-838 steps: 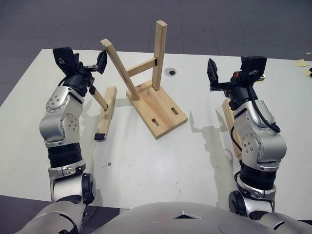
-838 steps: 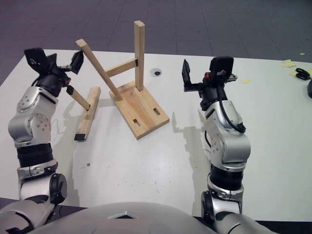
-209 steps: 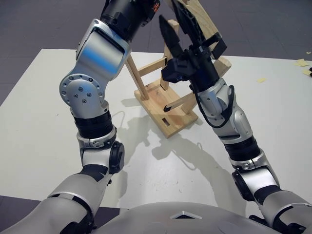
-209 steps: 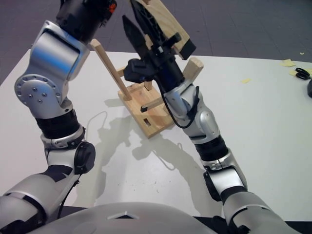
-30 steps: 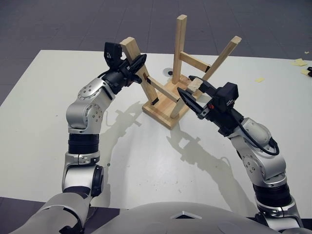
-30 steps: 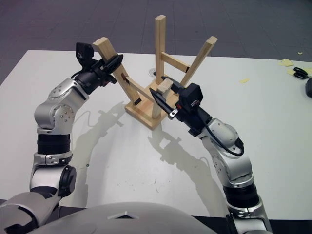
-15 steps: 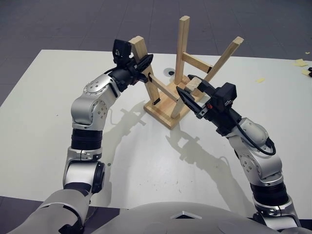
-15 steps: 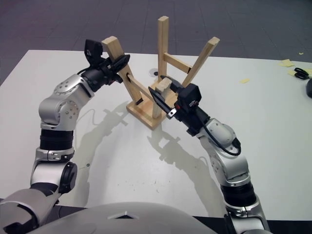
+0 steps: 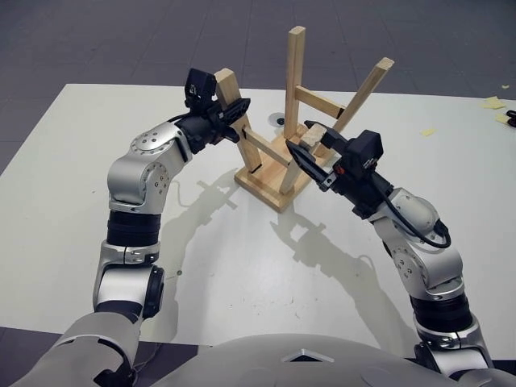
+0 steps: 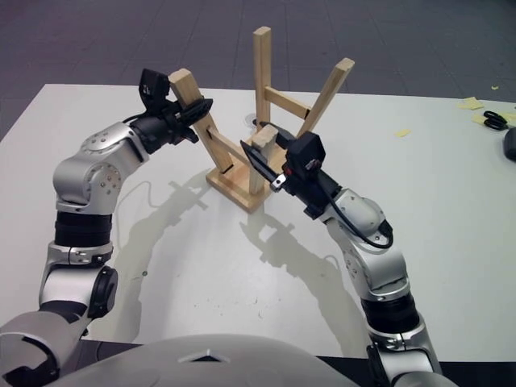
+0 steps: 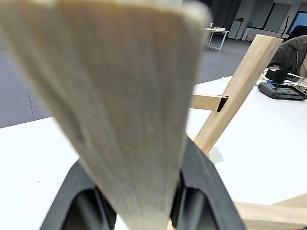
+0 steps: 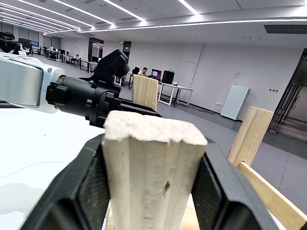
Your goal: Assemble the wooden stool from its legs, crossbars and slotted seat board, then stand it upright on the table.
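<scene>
The wooden stool rests upside down with its seat board (image 9: 272, 179) on the white table (image 9: 242, 266) and several legs pointing up, joined by crossbars (image 9: 266, 146). My left gripper (image 9: 232, 119) is shut on the left leg (image 9: 228, 87) near its top; in the left wrist view that leg (image 11: 124, 110) stands between the dark fingers (image 11: 204, 184). My right gripper (image 9: 310, 153) is shut on the short front leg (image 9: 292, 176), whose cut end (image 12: 153, 158) sits between the pads (image 12: 91, 187).
A round cable hole (image 9: 280, 121) lies in the table behind the stool. Yellow paper scraps (image 9: 493, 103) and a dark object (image 10: 509, 145) sit at the far right edge. Open tabletop stretches in front of the stool and to the left.
Since the oldest frames the second leg pair has gone from the table onto the seat board. In the last second the stool shifted slightly left, with both grippers keeping their hold.
</scene>
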Robot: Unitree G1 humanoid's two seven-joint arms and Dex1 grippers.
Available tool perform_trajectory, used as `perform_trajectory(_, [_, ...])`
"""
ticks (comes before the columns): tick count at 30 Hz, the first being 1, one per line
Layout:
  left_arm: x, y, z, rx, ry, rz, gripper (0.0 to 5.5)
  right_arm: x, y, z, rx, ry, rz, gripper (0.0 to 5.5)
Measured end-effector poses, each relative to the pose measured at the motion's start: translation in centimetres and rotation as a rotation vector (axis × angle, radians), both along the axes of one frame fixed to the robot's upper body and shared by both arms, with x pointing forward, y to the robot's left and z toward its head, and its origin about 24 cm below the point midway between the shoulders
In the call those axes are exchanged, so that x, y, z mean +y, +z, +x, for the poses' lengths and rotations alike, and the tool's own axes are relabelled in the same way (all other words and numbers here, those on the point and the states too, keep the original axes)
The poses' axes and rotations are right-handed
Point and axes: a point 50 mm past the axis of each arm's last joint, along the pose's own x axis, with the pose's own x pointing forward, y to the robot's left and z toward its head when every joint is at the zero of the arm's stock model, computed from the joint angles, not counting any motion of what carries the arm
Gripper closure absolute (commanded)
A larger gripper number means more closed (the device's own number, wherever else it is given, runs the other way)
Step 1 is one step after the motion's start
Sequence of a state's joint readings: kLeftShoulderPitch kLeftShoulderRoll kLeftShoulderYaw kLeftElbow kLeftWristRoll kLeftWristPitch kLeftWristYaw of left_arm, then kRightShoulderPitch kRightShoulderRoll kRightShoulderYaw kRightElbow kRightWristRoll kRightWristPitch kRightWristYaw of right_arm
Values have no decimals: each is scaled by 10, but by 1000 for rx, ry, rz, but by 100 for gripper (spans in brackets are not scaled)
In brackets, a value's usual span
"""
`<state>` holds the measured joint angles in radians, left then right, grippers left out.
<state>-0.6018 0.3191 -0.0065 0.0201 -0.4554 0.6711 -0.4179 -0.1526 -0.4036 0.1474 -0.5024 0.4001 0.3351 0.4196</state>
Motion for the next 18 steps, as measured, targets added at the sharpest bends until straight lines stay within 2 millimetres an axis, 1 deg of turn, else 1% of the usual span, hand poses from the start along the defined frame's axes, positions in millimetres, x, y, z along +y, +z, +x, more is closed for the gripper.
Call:
perform_trajectory(5, [2, -1, -4, -1, 32, -30, 445, 1, 6, 1, 72, 11, -3, 341])
perform_trajectory(9, [3, -4, -12, 11, 94, -79, 445, 0, 11, 4, 121, 10, -3, 340])
perform_trajectory(11, [4, -6, -15, 37, 108, -98, 445, 0, 12, 5, 145, 4, 24, 340])
perform_trajectory(15, [4, -6, -16, 58, 117, -106, 445, -1, 12, 8, 170, 8, 98, 340])
perform_trajectory(16, [5, -5, -15, 60, 116, -105, 445, -2, 13, 9, 174, 8, 108, 302])
perform_trajectory(17, [5, -4, -15, 59, 117, -105, 445, -2, 13, 9, 178, 11, 118, 289])
perform_trajectory(18, [5, -4, -15, 60, 118, -100, 446, -3, 12, 10, 195, 2, 141, 265])
